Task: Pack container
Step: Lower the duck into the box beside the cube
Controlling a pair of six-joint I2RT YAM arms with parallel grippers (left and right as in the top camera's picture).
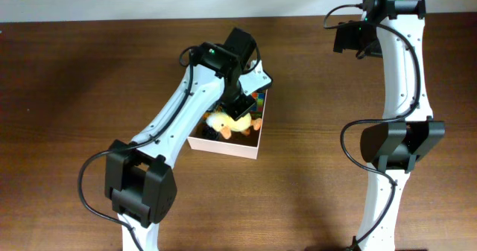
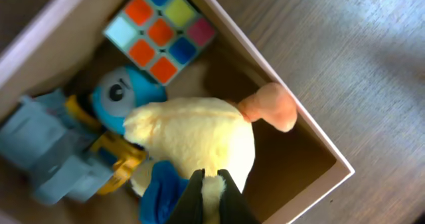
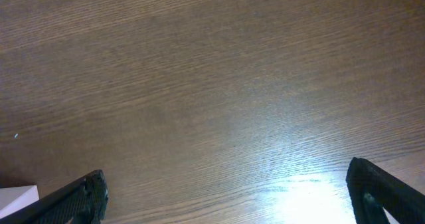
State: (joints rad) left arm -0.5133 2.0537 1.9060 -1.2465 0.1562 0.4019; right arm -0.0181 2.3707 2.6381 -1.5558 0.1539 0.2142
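Three toys at least sit in the square shallow cardboard container (image 1: pixel 223 145), which has white walls and a tan inside. It's near the middle of the dark wood table (image 1: pixel 74 72).

- Yellow plush duck (image 2: pixel 199 141) hangs from the left gripper, over the other toys.
- Multicoloured puzzle cube (image 2: pixel 161 26) is at the duck's 1 o'clock.
- Blue plush figure (image 2: pixel 116 98) is at its 9.
- Grey-blue soft toy (image 2: pixel 40 151) is at its 8.

Left gripper (image 2: pixel 212 187): jaws pinched together, tips on the duck's back. They nip the plush.

Right gripper (image 3: pixel 232 191): jaws wide, holding nothing. It hangs over bare table at the container's 2 o'clock, well apart.

I see no toy outside the container, so I judge packing nearly done. What's left is letting go of the duck and getting the left arm out.
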